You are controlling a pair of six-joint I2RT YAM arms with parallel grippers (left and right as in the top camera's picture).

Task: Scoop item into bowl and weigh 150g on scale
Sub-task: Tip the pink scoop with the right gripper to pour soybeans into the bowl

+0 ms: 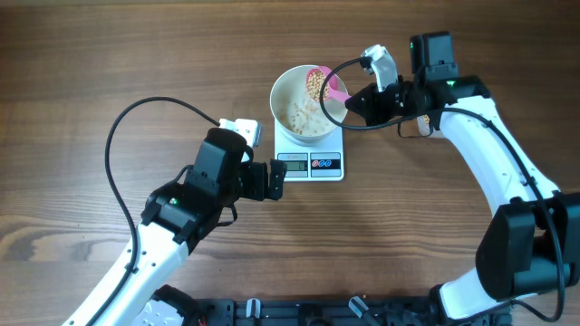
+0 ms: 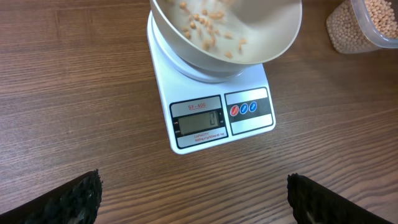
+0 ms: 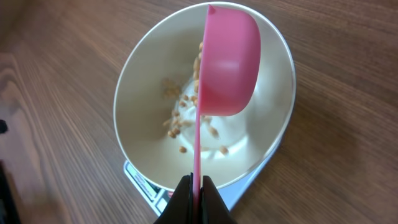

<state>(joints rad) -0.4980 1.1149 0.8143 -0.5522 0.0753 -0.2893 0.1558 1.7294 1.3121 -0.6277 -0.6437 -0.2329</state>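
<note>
The white bowl stands on the white scale with a thin layer of beans in it. My right gripper is shut on the handle of a pink scoop, held over the bowl's right rim with beans in its cup. In the right wrist view the scoop is tipped on its side above the bowl, beans dropping from it, and my right gripper pinches the thin handle. My left gripper is open beside the scale's front left corner, holding nothing; its fingers frame bare table.
A clear plastic tub full of beans stands beyond the scale, to the right of the bowl in the left wrist view. The scale's display and buttons face my left gripper. The wooden table lies all around.
</note>
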